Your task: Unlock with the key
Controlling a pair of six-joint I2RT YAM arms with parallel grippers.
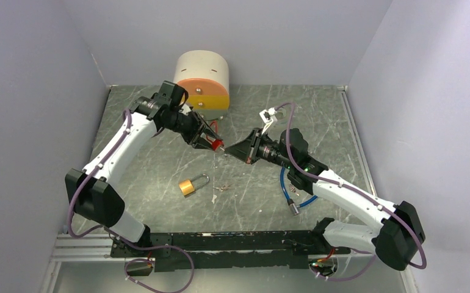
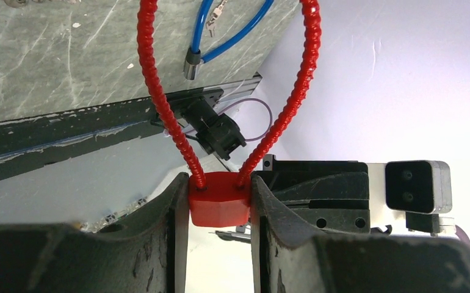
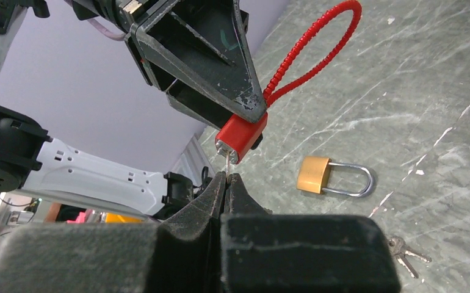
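Observation:
My left gripper (image 1: 213, 142) is shut on a red padlock (image 2: 219, 199) with a red ribbed cable shackle (image 2: 306, 79), held above the table. In the right wrist view the red padlock (image 3: 241, 135) hangs from the left fingers (image 3: 220, 61). My right gripper (image 3: 225, 178) is shut on a thin silver key (image 3: 227, 162), whose blade points up into the lock's keyhole end. In the top view my right gripper (image 1: 229, 149) meets the red lock (image 1: 217, 144) tip to tip.
A brass padlock (image 1: 188, 185) with a steel shackle lies on the marble table (image 1: 159, 177), also in the right wrist view (image 3: 315, 175). Spare keys (image 1: 221, 188) lie beside it. A blue cable (image 1: 289, 192) lies near the right arm. A cream and orange cylinder (image 1: 203, 79) stands at the back.

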